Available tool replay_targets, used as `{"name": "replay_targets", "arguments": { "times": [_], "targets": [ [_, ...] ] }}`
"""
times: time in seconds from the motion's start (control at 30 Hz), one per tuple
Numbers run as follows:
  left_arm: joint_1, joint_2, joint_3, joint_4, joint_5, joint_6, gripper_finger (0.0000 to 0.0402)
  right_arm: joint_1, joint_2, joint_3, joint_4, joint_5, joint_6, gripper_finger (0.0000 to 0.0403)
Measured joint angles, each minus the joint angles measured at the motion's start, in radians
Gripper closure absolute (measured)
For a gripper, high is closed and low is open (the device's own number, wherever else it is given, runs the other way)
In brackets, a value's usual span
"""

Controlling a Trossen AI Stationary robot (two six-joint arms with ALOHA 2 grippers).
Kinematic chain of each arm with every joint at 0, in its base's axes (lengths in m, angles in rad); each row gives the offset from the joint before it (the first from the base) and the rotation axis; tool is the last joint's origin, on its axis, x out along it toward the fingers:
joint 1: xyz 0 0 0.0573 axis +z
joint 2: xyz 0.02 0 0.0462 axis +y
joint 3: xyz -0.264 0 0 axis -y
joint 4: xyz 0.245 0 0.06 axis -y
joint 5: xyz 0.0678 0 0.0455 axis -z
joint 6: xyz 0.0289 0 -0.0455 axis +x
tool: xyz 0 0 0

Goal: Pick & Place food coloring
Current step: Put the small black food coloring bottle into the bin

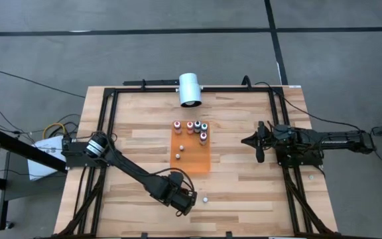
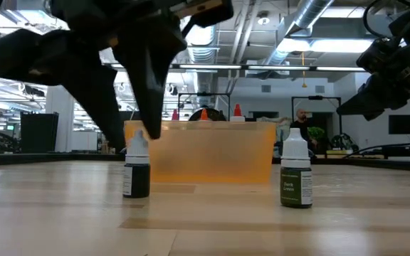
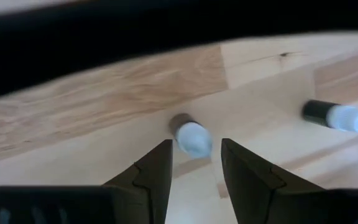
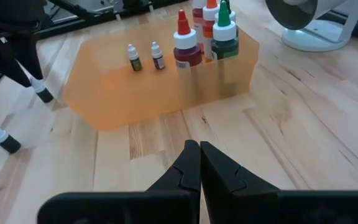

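Nearest the low camera: two small dark bottles upright on the wooden table (image 1: 244, 179), one with a green label (image 2: 295, 171), one black (image 2: 136, 171). Left gripper (image 2: 130, 135) hangs over the black bottle, fingers parted astride its pale cap; contact cannot be told. Behind them, the orange mat (image 1: 191, 156) carries two more tiny bottles (image 4: 145, 57) mid-mat and a cluster of taller bottles (image 4: 207, 34) at its far end, near the white cylinder (image 1: 190, 89). Right gripper (image 4: 199, 158) rests pressed together, holding nothing, right of the mat.
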Motion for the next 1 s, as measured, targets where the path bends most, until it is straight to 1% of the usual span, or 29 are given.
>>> {"name": "replay_targets", "arguments": {
  "times": [0.3,0.47,0.6,0.73,0.87,1.0],
  "targets": [
    [0.006,0.008,0.0,-0.011,-0.018,0.009,0.0274,0.0,0.0,0.0,0.0,0.0,0.0,0.0402],
    [0.01,0.023,0.001,-0.007,0.015,0.013,0.0274,0.0,0.0,0.0,0.001,0.0,0.001,0.0402],
    [0.01,0.021,0.001,0.003,-0.017,0.022,0.0274,0.0,0.0,0.0,0.001,0.0,0.001,0.0402],
    [0.013,0.029,0.001,0.012,0.016,0.027,0.0274,0.0,0.0,0.0,0.001,0.0,0.001,0.0402],
    [0.014,0.039,0.001,0.025,0.026,0.027,0.0274,0.0,0.0,0.0,0.001,0.0,0.001,0.0402],
    [0.014,0.037,0.001,0.022,0.004,0.026,0.0274,0.0,0.0,0.0,0.001,0.0,0.001,0.0402]
  ]
}}
